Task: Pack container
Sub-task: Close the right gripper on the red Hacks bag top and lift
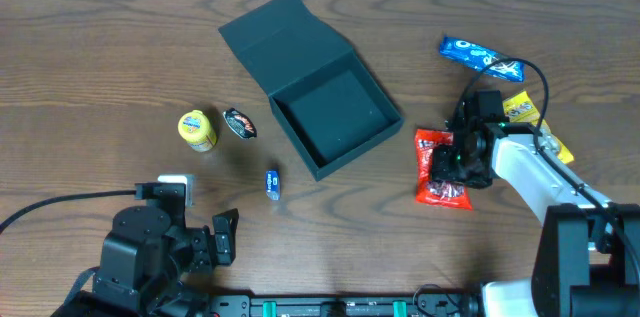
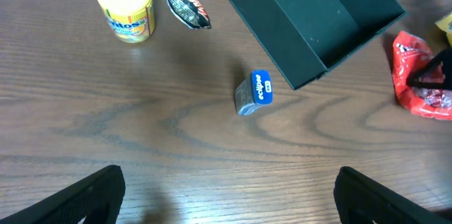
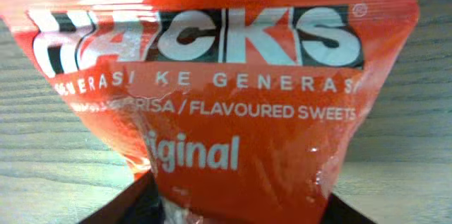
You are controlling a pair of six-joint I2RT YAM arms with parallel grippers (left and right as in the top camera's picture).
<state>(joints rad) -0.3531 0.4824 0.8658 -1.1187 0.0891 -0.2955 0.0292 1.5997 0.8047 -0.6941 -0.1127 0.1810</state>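
The right pincer (image 1: 448, 162) is down over the red Hacks sweets packet (image 1: 441, 193), a finger on either side of the wrapper; whether they have clamped it I cannot tell. Near it, to its left on the tabletop (image 1: 100, 57), sits the dark teal container (image 1: 335, 117), lid flapped open. The left pincer (image 2: 229, 199) hangs with fingers wide apart, a small blue Eclipse box (image 2: 254, 91) ahead of it.

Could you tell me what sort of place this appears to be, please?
Likely a robotics test bench: a wood-grain table, a white robot arm, and an open teal container near a Mentos tub.
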